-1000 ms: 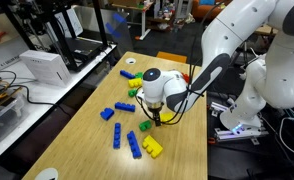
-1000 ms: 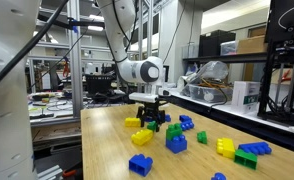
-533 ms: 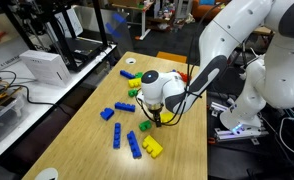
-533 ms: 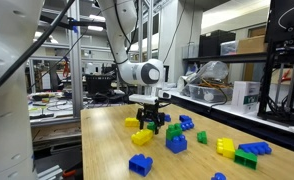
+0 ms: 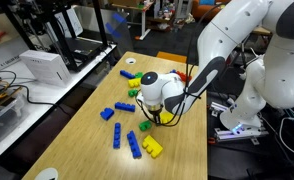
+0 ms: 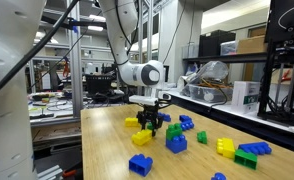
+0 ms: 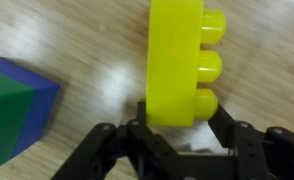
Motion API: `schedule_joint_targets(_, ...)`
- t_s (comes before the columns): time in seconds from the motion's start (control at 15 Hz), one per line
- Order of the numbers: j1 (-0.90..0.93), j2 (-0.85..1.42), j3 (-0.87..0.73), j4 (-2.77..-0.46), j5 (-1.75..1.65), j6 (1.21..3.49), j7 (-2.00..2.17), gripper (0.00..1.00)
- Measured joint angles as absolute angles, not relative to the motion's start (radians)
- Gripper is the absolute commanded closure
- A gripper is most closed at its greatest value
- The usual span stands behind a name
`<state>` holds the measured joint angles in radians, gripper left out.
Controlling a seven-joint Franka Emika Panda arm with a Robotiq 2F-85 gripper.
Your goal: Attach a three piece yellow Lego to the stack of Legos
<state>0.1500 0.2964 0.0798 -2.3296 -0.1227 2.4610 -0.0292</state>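
- Since 1 second ago my gripper has stayed low among the bricks, just over the wooden table.
- Closest in the wrist view, the 2 fingers reach in from the bottom edge, with the gripper straddling the near end of the 3-piece yellow Lego.
- That Lego lies flat on the table. Its long axis runs straight away from the wrist, bottom to top of the wrist view, and its 3 studs point to the right of that view.
- The jaws stand close on either side of the brick's end. I cannot tell whether they are pressing it yet or only flanking it.
- At the lower left of the wrist view sits a green block with a blue brick against it.
- In an exterior view the stack of Legos stands just beside the gripper, apart from the yellow piece.
- Farther across the table lie loose blue bricks, a yellow brick on its own and a yellow-green-blue cluster.
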Motion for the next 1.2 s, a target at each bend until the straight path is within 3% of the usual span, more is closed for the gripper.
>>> schedule_joint_targets(0.67, 0.134, 0.27, 0.08, -2.277, -0.033, 2.389, -0.057, 0.61)
schedule_joint_targets(1.2, 0.057, 0.049, 0.074, -2.244, 0.187, 2.298, -0.256, 0.61)
